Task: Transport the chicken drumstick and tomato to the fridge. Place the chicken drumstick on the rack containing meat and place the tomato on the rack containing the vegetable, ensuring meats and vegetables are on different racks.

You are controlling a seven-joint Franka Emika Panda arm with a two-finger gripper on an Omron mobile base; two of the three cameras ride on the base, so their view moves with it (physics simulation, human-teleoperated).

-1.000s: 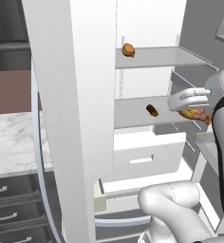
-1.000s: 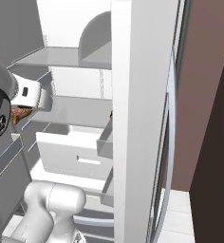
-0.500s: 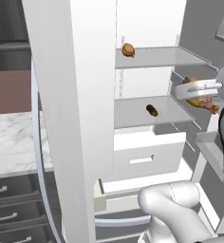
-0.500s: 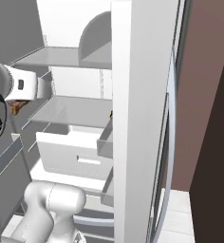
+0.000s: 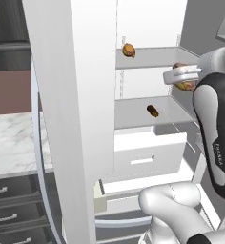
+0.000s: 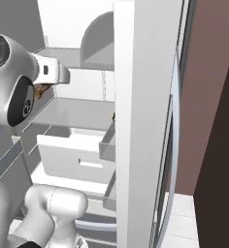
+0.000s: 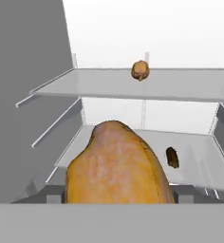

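My gripper [image 5: 180, 77] is shut on the chicken drumstick [image 5: 186, 86], a golden orange-brown piece, at the right side of the open fridge [image 5: 66, 105], just below its top shelf. In the hand view the drumstick [image 7: 116, 166] bulks large in front and the fingertips show on either side of it. The rack containing meat [image 7: 180, 83] is the top pale-grey shelf [image 5: 155, 51], and a round brown meat lump [image 5: 128, 50] rests on it. A small dark oblong item [image 5: 152, 111] lies on the shelf below [image 7: 199, 161]. From the right base view the drumstick [image 6: 41, 90] hangs under the hand [image 6: 51, 72]. The tomato is out of view.
White drawers [image 5: 148, 152] sit under the lower shelf. The open fridge door [image 6: 140, 106] stands close on the right, with door bins [image 6: 107, 143]. A marble counter [image 5: 14, 143] over dark drawers lies to the left.
The gripper has risen with the drumstick from the lower shelf's level up toward the top shelf and shifted inward, to the left in the left base view.
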